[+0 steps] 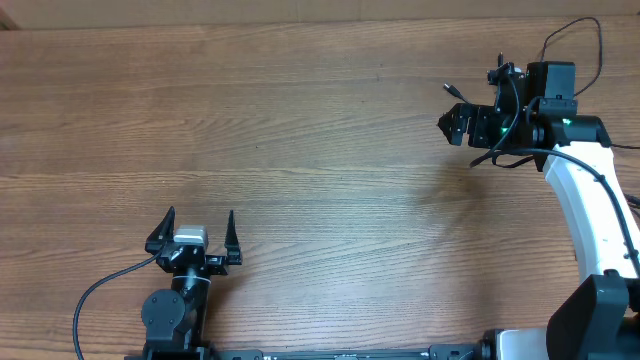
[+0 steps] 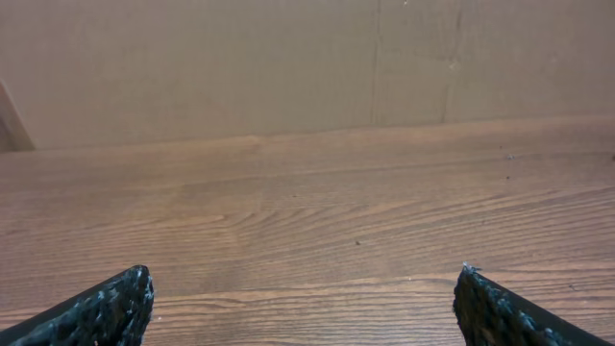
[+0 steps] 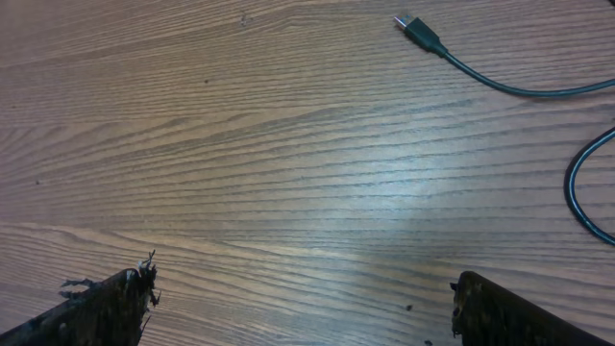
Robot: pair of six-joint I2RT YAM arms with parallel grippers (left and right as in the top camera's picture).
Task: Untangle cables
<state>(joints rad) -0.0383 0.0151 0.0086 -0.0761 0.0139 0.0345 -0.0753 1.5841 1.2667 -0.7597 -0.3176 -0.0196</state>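
Observation:
In the right wrist view a thin black cable (image 3: 500,86) lies on the wood table, its silver-tipped plug (image 3: 418,31) at the top. A second black strand (image 3: 579,192) curves at the right edge. My right gripper (image 3: 303,303) is open and empty, above bare wood in front of the cables. In the overhead view it (image 1: 455,125) hovers at the far right, with a small plug (image 1: 451,89) and thin strands (image 1: 490,158) beside and under it. My left gripper (image 1: 193,238) is open and empty near the front left edge. It (image 2: 303,308) sees only bare wood, no cables.
The wooden table (image 1: 300,150) fills the overhead view. A brown cardboard wall (image 2: 288,67) stands behind the table's far edge in the left wrist view. The right arm's white link (image 1: 590,210) and its own thicker black cables run along the right side.

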